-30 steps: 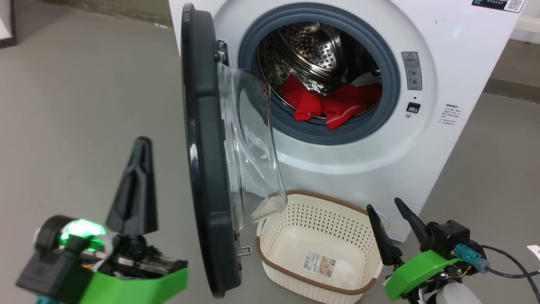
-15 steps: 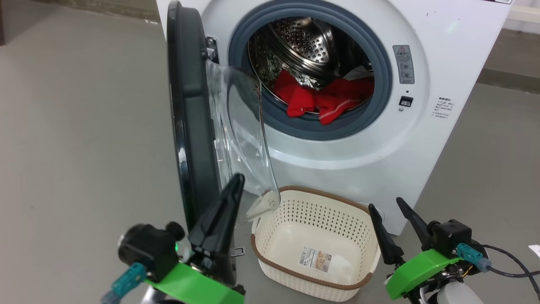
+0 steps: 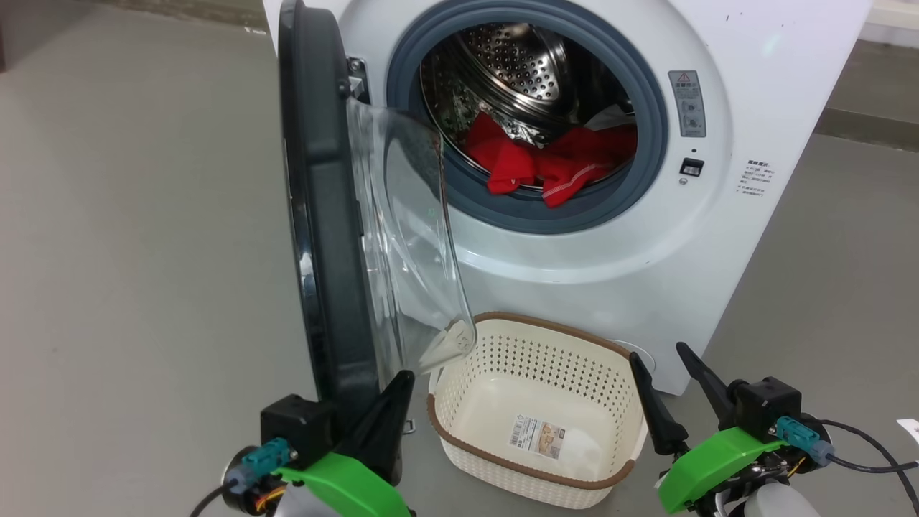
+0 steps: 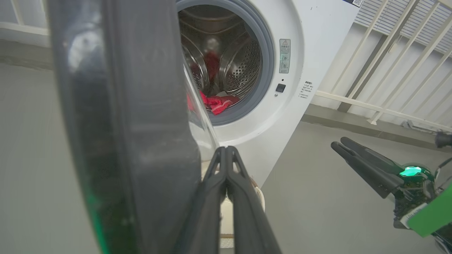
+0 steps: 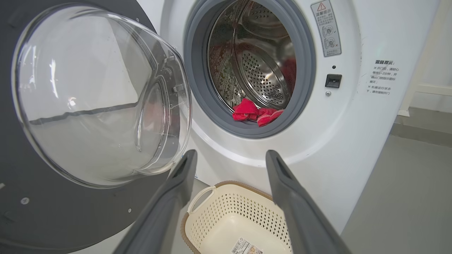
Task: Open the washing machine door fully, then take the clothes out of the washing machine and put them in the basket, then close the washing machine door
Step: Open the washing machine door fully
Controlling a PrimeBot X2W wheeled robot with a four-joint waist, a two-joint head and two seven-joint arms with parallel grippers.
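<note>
Fingers of the left gripper (image 3: 403,382) are pressed together, angled up at the lower edge of the washing machine door (image 3: 323,215), which stands open and edge-on in the head view; whether they touch it I cannot tell. Well to the door's right, the right gripper (image 3: 657,353) points up with its fingers apart. Behind the door, the clothes (image 3: 546,169) lie in the drum (image 3: 531,64) of the washing machine (image 3: 754,86); the basket (image 3: 531,359) sits just beside the door's foot. The left wrist view adds a white railing (image 4: 370,107) far beyond the door; the right wrist view shows the door's glass bowl (image 5: 99,98) face-on.
</note>
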